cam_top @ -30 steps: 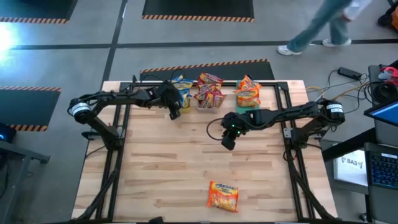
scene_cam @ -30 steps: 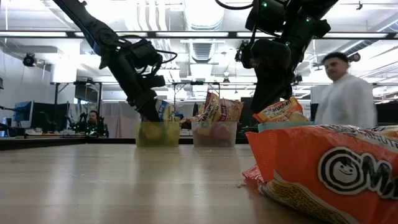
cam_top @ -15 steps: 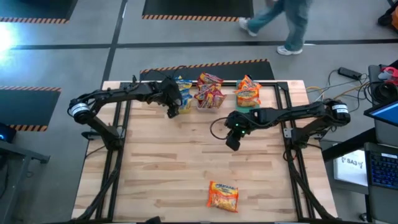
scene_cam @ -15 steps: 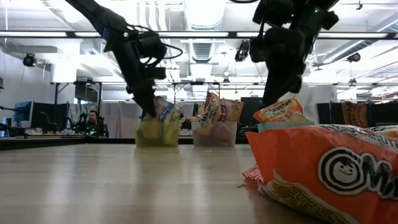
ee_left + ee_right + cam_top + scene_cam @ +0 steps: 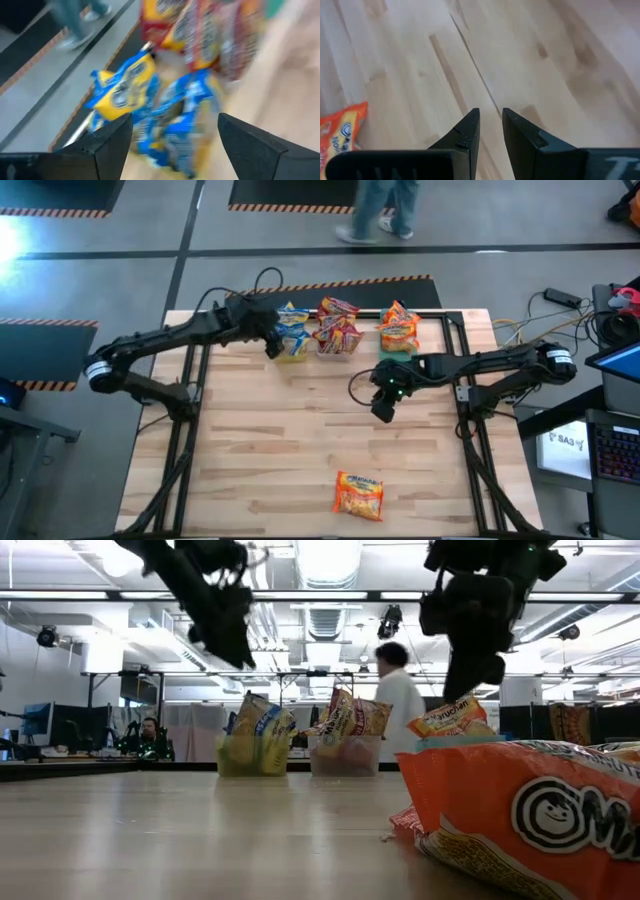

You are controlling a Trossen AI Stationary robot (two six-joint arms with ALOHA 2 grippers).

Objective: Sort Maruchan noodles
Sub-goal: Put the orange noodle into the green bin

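The left tool (image 5: 272,343) is held wide and empty beside the blue packets (image 5: 292,330) at 12 o'clock. The right tool (image 5: 383,408) is kept narrow and empty mid-surface (image 5: 280,440), an orange packet (image 5: 358,495) being seen at 6 o'clock

Blue-and-yellow noodle packets (image 5: 150,105) beyond wide-apart jaws, red packets (image 5: 210,35) behind, person's legs (image 5: 80,20) on floor

Orange glossy ramen packet (image 5: 520,815) cut off by low view's right and bottom edges. Blue-and-yellow glossy ramen packets (image 5: 150,105) smeared by motion blur in left wrist view; print unreadable. Walking person (image 5: 385,205) cut at high view's top.
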